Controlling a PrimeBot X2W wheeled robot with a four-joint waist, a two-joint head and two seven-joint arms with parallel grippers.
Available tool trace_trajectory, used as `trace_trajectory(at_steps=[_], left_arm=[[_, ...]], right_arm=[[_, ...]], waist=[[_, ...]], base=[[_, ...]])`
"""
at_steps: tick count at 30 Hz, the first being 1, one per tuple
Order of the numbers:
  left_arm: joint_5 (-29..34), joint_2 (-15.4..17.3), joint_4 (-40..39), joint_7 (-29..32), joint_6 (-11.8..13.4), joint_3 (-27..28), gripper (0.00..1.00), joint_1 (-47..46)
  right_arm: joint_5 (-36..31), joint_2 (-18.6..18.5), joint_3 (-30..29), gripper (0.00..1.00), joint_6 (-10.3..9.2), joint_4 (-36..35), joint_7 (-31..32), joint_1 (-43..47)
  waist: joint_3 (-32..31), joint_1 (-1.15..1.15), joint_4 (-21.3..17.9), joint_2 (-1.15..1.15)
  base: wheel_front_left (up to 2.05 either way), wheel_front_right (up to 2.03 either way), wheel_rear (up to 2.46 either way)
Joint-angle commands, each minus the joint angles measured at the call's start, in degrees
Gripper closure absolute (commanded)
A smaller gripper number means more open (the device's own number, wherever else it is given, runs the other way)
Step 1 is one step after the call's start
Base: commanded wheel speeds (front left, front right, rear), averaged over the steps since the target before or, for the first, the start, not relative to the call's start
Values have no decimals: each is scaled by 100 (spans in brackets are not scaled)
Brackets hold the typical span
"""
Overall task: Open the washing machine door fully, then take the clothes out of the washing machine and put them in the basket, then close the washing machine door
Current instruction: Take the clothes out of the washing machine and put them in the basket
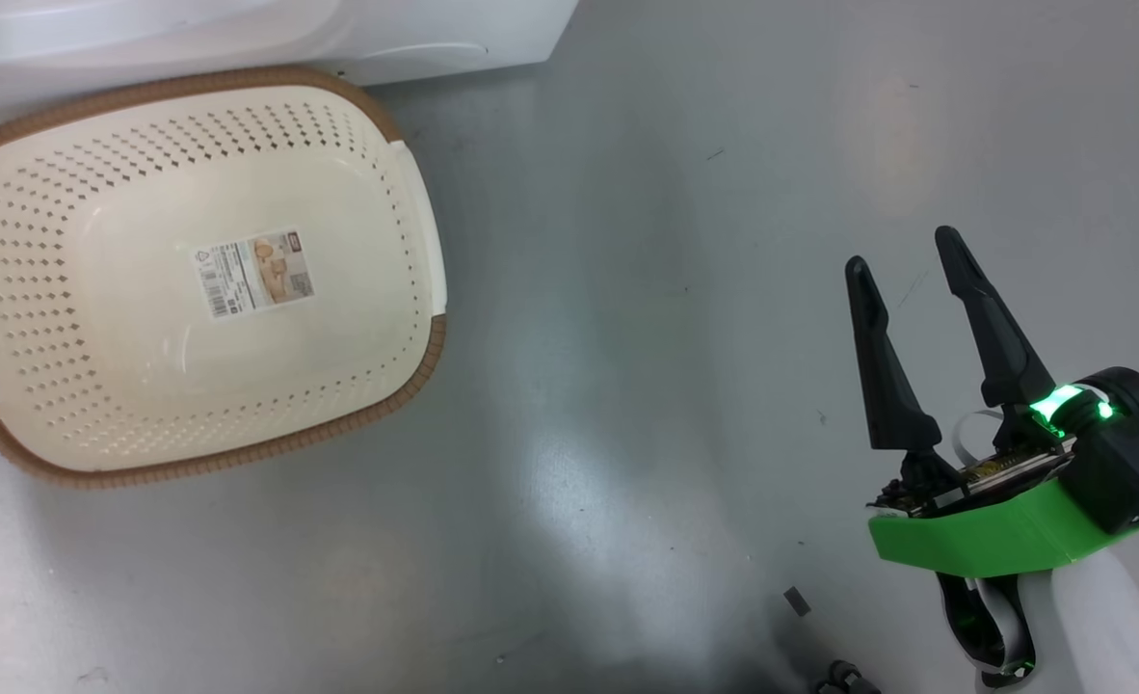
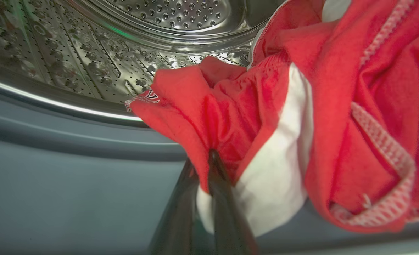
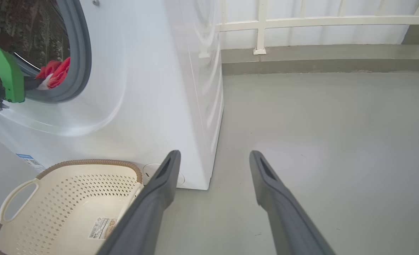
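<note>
**A:** Which step is this?

**B:** The middle one, I'd say: getting the clothes (image 2: 266, 117) out. In the right wrist view the mouth of the washing machine (image 3: 152, 88) stands clear at 10 o'clock, so I judge the door-opening part done.

**A:** And the left jaws?

**B:** Pinched together with next to no gap. In the left wrist view the two dark fingers (image 2: 218, 198) rise from 6 o'clock. They meet on a fold of red cloth with a white band, right at the lip of the steel drum (image 2: 89, 63). The rest of the bundle spreads from the centre towards 3 o'clock, and its lower edge lies over the grey seal (image 2: 71, 141).

**A:** The right jaws?

**B:** Spread wide and holding nothing. They hover above the bare floor (image 1: 627, 386) at about 4 o'clock in the head view.

**A:** Where do the clothes go?

**B:** Into the basket (image 1: 49, 289). It sits on the floor at 9 o'clock in the head view, close against the foot of the machine and below the drum mouth. There are no clothes in it yet, just a sticker (image 1: 253, 273) on its bottom.

**A:** So what does the next move call for?

**B:** Probably a pull straight back out of the drum, lifted enough for the trailing cloth to clear the seal. Then a swing down over the basket before letting go. The grip is on one fold only, so I cannot tell how much of the bundle would follow. A second reach may be needed. Closing the door comes last.
</note>
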Motion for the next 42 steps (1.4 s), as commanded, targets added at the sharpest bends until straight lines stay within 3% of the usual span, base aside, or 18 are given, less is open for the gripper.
trace_trajectory(at_steps=[1,11,22,31,42], left_arm=[[-100,298,-42,-95,-7,70,100,-23],[-346,178,-180,-756,-45,136,100,-21],[-492,93,-703,-1021,-55,106,100,342],[-696,36,-1967,-1038,-109,206,100,1018],[-744,-77,-3649,-1039,21,218,100,2411]], right_arm=[[84,-17,103,0,36,-130,-36,-27],[89,-17,98,0,36,-113,-36,-45],[79,-17,142,0,36,-68,-36,-76],[38,-17,108,0,36,-45,-36,-44],[-28,-17,54,0,36,-21,-36,108]], waist=[[6,0,12,0],[-14,0,104,0],[-126,0,252,0],[-304,0,409,0],[-705,0,570,0]], base=[[0,0,0],[0,0,0],[0,0,0],[0,0,0],[0,0,0]])
